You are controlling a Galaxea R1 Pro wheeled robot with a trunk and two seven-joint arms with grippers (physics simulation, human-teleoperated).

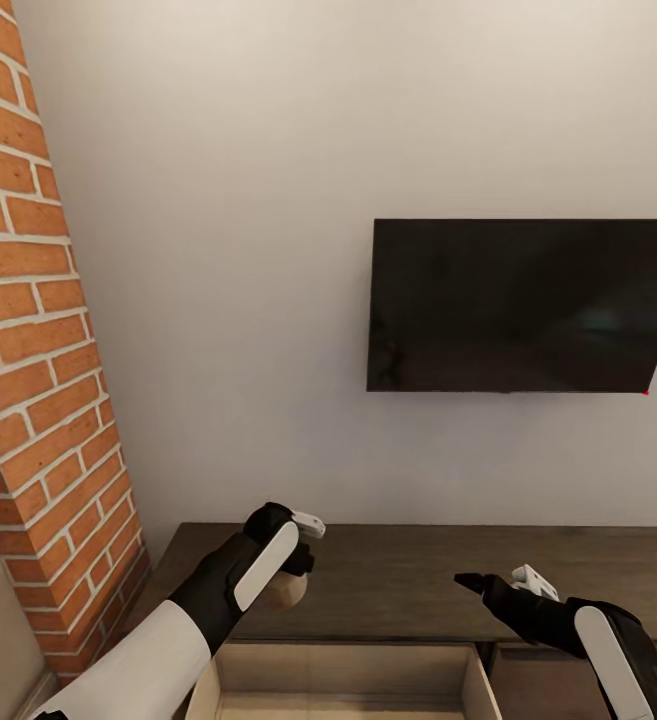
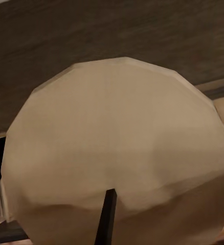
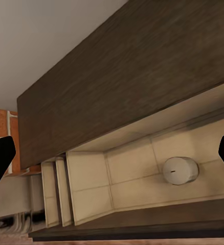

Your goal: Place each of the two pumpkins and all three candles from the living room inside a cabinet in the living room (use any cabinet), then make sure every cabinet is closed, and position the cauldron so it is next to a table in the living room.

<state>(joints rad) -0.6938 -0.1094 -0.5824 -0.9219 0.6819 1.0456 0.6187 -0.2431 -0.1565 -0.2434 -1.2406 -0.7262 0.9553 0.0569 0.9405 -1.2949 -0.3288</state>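
Left gripper (image 1: 303, 560) pinching beige candle (image 2: 117, 153) above open drawer (image 1: 343, 690) of cabinet (image 1: 418, 580). Right gripper (image 1: 493, 580) spread, empty, over cabinet top. Second candle (image 3: 179, 170) upright inside drawer. TV (image 1: 523, 305) on wall above.

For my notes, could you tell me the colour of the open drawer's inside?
Pale cream drawer; clearest in the right wrist view.

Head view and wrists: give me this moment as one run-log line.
left gripper: holding candle over open drawer | right gripper: open, empty | cabinet: drawer out, another candle inside
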